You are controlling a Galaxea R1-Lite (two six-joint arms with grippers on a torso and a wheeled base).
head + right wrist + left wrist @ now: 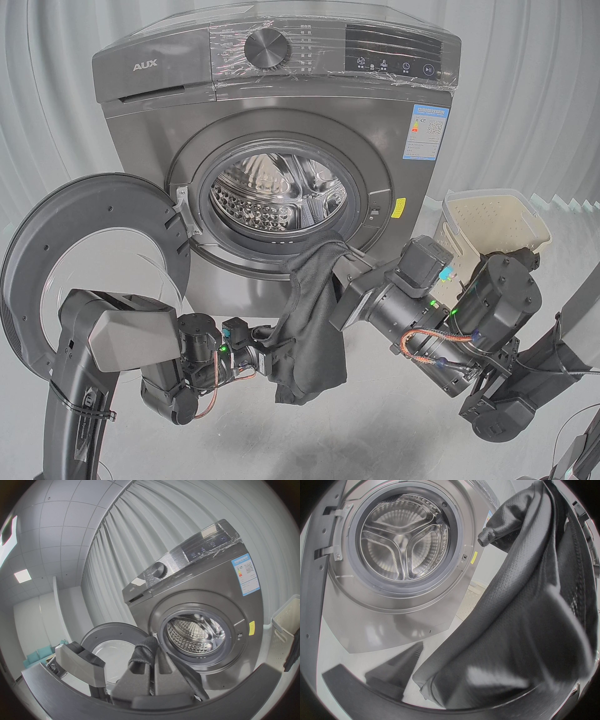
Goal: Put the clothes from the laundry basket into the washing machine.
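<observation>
Pinched shut on dark garment's [312, 337] top w/ right pincer [153, 664], at drum [275, 187] mouth's lower rim; hanging vert. Left pincer [274, 345] against lower cloth, grip: can't tell.

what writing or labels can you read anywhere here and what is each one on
Brand mark in pale capitals on the drawer front of the washing machine: a brand name, not quoted.
Blue and white label on the machine's front: print too small to read.
Yellow sticker beside the door opening: nothing legible.
Control panel and dial markings: too small to read.
</observation>
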